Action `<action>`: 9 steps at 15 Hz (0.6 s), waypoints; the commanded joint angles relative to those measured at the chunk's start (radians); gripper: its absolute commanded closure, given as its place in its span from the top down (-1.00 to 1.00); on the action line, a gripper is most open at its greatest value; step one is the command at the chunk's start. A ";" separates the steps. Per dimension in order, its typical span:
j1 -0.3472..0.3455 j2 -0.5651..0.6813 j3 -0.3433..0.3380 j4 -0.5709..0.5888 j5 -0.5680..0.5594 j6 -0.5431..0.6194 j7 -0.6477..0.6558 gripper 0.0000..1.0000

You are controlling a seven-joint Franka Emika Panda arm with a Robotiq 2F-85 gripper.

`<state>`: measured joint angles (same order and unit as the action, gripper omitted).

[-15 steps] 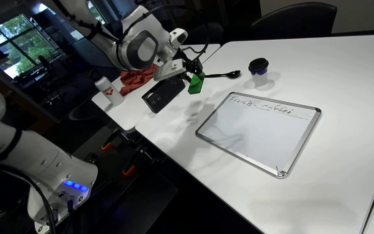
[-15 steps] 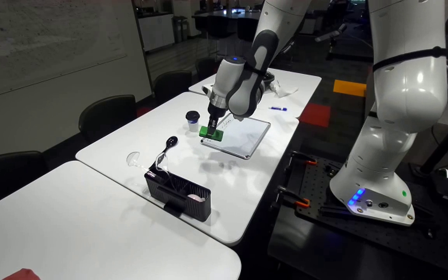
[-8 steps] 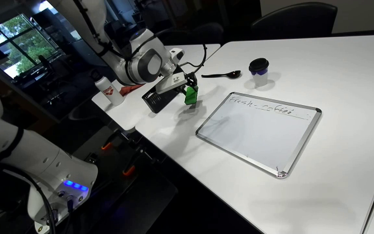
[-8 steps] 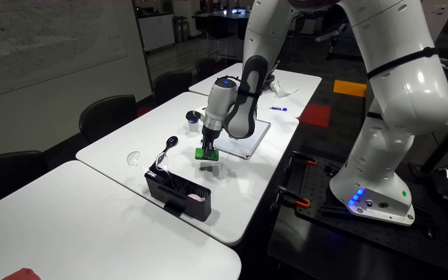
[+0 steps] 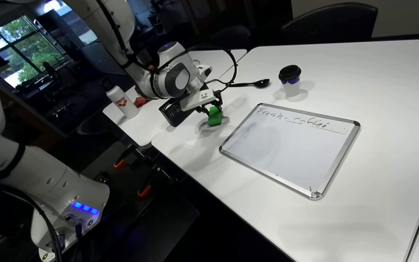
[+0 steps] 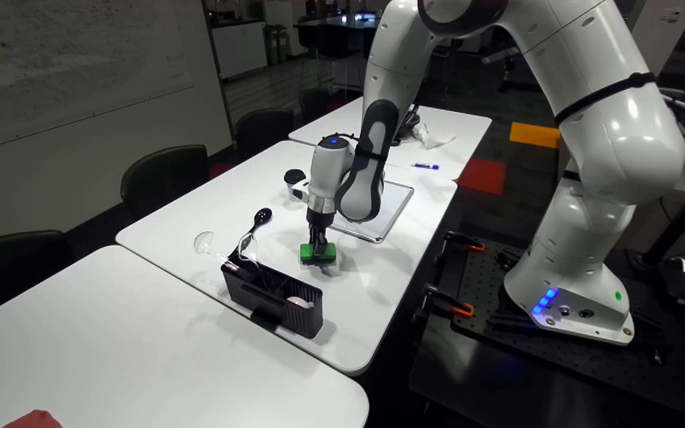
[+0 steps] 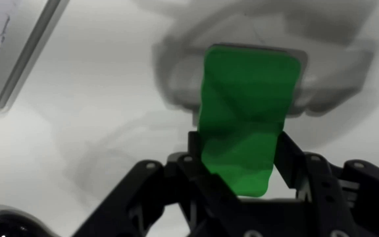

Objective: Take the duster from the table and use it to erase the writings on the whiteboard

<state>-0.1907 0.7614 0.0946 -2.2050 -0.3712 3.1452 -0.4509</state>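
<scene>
Wrist view: the black end effector [image 7: 239, 144] pinches a green, rectangular, plastic-looking duster [image 7: 247, 108] by its sides — likely light, stiff, best held mid-length.

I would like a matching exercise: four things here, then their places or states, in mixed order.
1. Green rectangular duster
2. Rectangular silver-framed whiteboard
3. Black-lidded white round cup
4. Black ribbed oblong box

A. pale object inside
B. held in the gripper
C. circled by a purple band
D. marked with handwriting

Pairs: 1-B; 2-D; 3-C; 4-A
</scene>
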 commanded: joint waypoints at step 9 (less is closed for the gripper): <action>-0.079 -0.094 0.057 -0.046 -0.018 -0.061 -0.075 1.00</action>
<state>-0.2236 0.7624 0.1178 -2.1861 -0.3745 3.1207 -0.5037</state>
